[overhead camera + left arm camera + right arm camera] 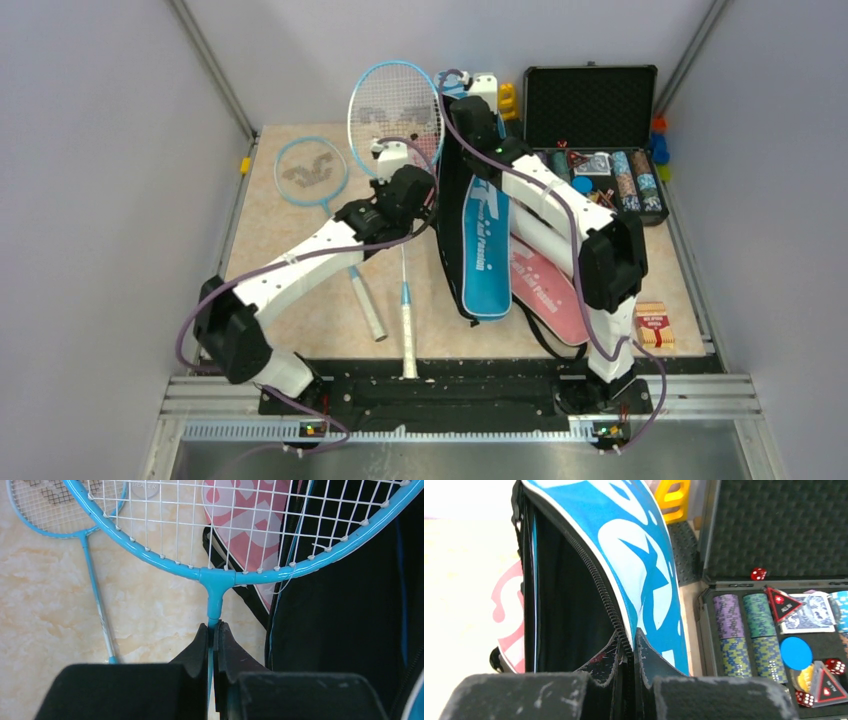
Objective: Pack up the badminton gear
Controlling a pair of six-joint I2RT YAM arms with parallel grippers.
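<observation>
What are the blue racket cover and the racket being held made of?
Blue racket-shaped cover: probably glossy coated fabric, given its sheen and sewn-in black zipper. Light-blue-framed racket: smooth painted frame, metal or composite, cannot tell; white strings look synthetic.

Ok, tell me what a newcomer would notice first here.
The left fingers clamp the shaft of a light-blue racket, its strung head toward the table's far middle. Beside it, the right fingers pinch the zipper edge of the blue cover, holding its dark inside open. At far right, an open black case shows stacked poker chips.
</observation>
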